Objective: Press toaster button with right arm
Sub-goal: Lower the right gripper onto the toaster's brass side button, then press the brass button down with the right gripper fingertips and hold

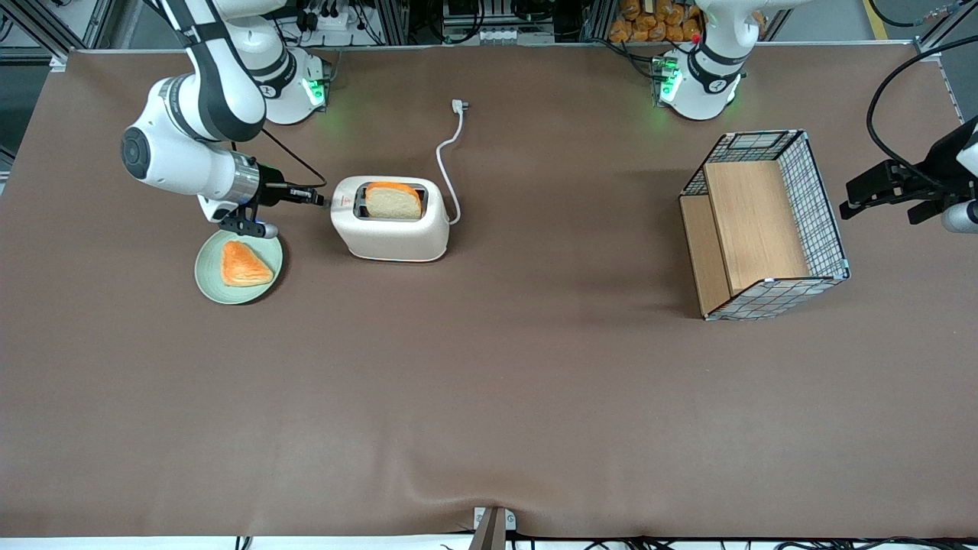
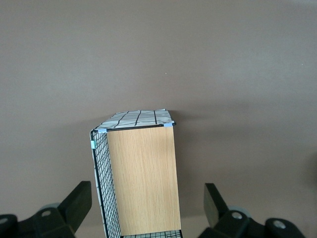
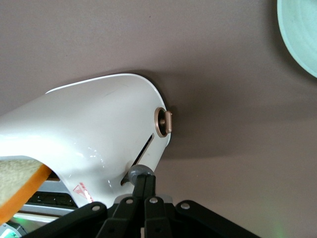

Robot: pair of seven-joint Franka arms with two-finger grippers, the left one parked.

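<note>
The cream-white toaster [image 1: 390,233] stands on the brown table with a slice of bread [image 1: 393,201] in one slot. My right arm [image 1: 191,164] reaches steeply down toward its narrow end face, and the gripper [image 1: 319,201] sits right against that face. In the right wrist view the gripper [image 3: 146,184] is shut, its black fingertips pressed together and touching the small grey toaster button [image 3: 138,173]. The button sits at the end of the lever slot nearest the top of the toaster [image 3: 99,124]. A copper round dial [image 3: 162,121] lies lower on the same face.
A pale green plate [image 1: 202,267] with a pastry [image 1: 243,265] lies just under my wrist, nearer the front camera; its rim [image 3: 302,34] shows in the wrist view. The white cord [image 1: 447,153] trails from the toaster. A wire-and-wood basket [image 1: 821,206] stands toward the parked arm's end.
</note>
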